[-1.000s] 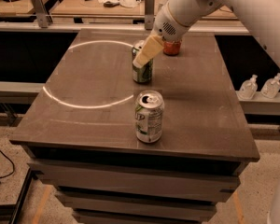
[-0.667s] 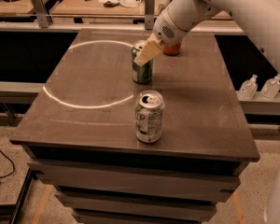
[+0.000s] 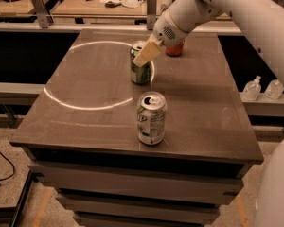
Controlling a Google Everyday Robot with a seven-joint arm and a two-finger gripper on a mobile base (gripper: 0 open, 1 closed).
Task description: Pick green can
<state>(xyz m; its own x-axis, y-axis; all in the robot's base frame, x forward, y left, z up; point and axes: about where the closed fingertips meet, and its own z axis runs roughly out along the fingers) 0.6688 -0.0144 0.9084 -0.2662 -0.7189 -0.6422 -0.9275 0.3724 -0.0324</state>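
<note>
The green can stands upright on the dark table, towards the back middle, on the rim of a bright ring of light. My gripper comes down from the upper right on the white arm and is at the can's top, with a tan part lying across the can's upper front. The can's top is partly hidden behind it.
A silver-white can with green lettering stands upright near the table's front, in front of the green can. A red can stands behind the arm at the back. Small white bottles sit on a ledge to the right.
The gripper stays at the green can's top. The upper arm has shifted slightly. The green can has shifted slightly left; the other cans have not moved.
</note>
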